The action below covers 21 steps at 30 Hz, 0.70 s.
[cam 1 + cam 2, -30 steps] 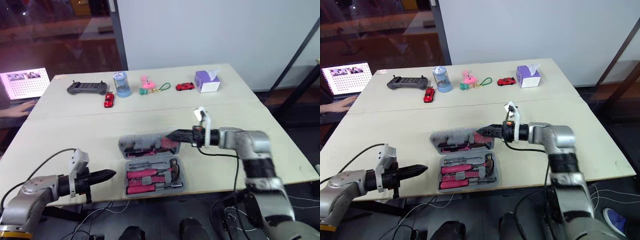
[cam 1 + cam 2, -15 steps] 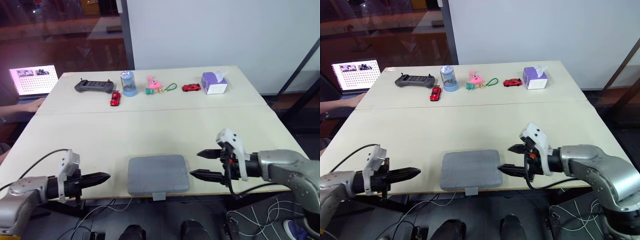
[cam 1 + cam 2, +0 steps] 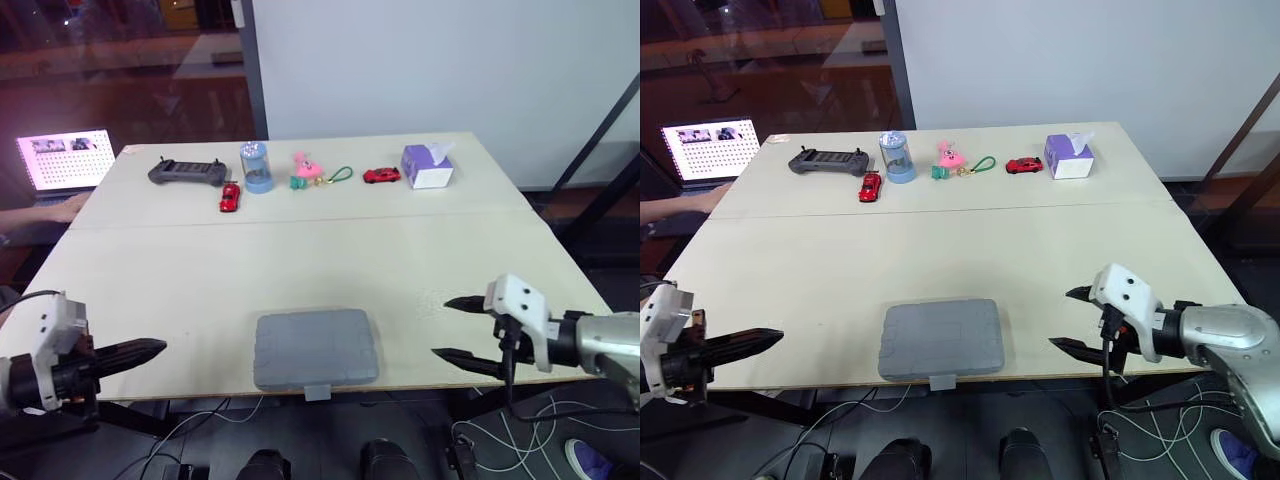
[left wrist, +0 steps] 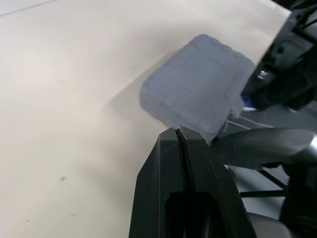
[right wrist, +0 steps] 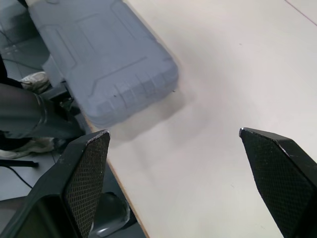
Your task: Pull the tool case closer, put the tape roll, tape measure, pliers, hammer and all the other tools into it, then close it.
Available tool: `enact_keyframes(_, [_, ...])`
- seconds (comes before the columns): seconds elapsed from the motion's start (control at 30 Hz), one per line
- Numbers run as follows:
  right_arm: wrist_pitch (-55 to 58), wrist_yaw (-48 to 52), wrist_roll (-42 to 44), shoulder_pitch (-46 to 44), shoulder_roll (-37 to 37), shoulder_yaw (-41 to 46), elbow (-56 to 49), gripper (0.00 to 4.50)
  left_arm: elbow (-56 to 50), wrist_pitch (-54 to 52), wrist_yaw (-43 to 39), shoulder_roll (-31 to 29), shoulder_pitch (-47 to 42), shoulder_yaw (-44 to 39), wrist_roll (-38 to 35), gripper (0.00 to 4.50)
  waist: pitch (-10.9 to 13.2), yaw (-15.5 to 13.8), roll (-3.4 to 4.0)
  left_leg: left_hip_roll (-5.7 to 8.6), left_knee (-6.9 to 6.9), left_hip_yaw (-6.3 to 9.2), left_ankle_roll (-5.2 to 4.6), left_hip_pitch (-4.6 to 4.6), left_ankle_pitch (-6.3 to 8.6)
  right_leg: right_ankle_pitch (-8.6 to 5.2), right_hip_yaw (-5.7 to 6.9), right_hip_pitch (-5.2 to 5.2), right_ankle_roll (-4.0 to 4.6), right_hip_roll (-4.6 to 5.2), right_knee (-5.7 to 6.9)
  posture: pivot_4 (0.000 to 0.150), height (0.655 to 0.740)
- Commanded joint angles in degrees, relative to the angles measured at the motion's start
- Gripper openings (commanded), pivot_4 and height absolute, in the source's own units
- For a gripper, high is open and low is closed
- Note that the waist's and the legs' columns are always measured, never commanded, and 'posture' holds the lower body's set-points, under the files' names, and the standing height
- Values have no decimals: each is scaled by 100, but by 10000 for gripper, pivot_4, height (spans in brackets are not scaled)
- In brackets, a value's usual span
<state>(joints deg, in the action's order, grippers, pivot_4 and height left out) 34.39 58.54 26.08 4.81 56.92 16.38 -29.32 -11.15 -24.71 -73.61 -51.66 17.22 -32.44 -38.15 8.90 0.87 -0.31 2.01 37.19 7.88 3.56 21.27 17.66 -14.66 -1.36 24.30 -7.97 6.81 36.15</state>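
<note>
The grey tool case (image 3: 315, 348) lies shut at the table's front edge, its latch (image 3: 318, 391) hanging over the rim. No loose tools show on the table. My left gripper (image 3: 158, 347) is shut on nothing, low at the front left and well apart from the case. In the left wrist view its fingers (image 4: 179, 148) are pressed together, with the case (image 4: 198, 96) beyond them. My right gripper (image 3: 441, 327) is open and empty to the right of the case, over the front edge. The right wrist view looks between its spread fingertips (image 5: 99, 144) at the case (image 5: 99, 54).
Along the far side of the table (image 3: 300, 255) stand a black game controller (image 3: 186, 172), a red toy car (image 3: 230, 197), a blue jar (image 3: 254, 167), a pink toy (image 3: 303, 168), a second red car (image 3: 379, 175) and a purple tissue box (image 3: 427, 165). A laptop (image 3: 60, 160) and a person's hand (image 3: 55, 210) are at far left.
The case was open a second ago with my right gripper at its lid; it is now shut. Both grippers have drawn back and outward from it, and the right one is still open.
</note>
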Motion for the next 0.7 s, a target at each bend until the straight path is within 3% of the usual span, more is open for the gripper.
enact_keyframes(0.03, [-167,44,-10,-62,41,86,141,44311,112,248,57,-3,-63,-111,144,0,1,-2,-1,0,0,0,0,0,0,0,0,0,0,0,0,1500,7400])
enact_keyframes(0.7, [120,-24,169,-277,10,-141,290,44311,203,725,189,110,-339,48,389,0,3,-5,-4,0,0,0,0,0,0,0,0,0,0,0,0,1500,7400])
